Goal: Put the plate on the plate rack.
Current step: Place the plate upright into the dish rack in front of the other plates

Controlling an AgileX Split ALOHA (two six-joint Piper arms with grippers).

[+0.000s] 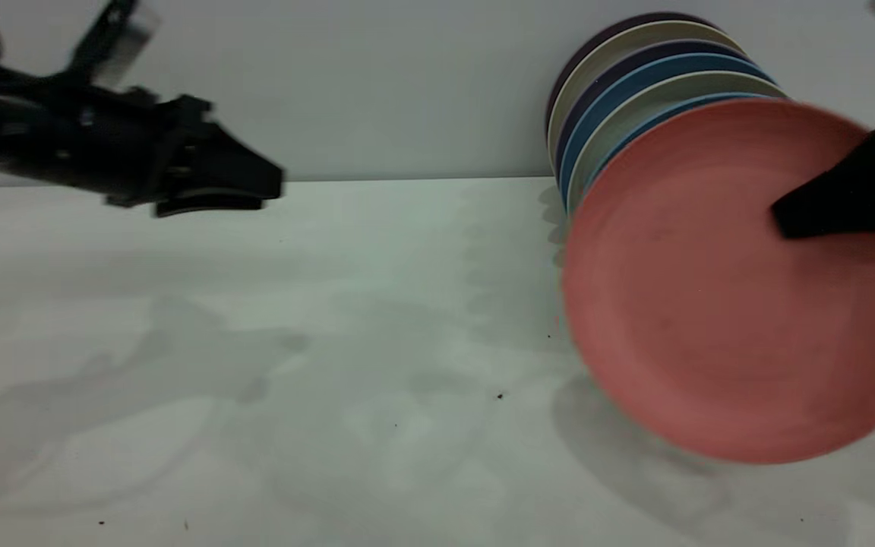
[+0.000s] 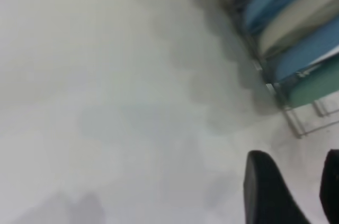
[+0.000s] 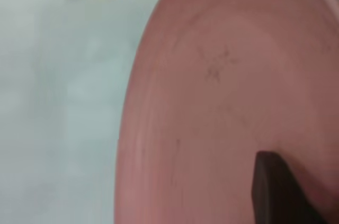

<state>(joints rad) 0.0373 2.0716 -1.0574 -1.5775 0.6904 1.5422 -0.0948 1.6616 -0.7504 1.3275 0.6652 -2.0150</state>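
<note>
The salmon-pink plate point(image 1: 718, 304) is held upright at the right, its face toward the camera, just in front of a row of standing plates. My right gripper point(image 1: 787, 213) is shut on the plate's upper right part. One black finger point(image 3: 270, 187) lies on the plate's face point(image 3: 212, 102); the other finger is hidden behind it. The wire plate rack point(image 2: 300, 127) shows only in the left wrist view, under the standing plates. My left gripper point(image 1: 266, 182) hovers open and empty over the table at the far left, its fingers point(image 2: 265, 181) well short of the rack.
Several blue, beige and dark plates point(image 1: 635, 83) stand in a row behind the pink one, against the back wall. A teal-green plate point(image 2: 318, 86) stands at the rack's near end. The white table point(image 1: 293, 342) spreads between the arms.
</note>
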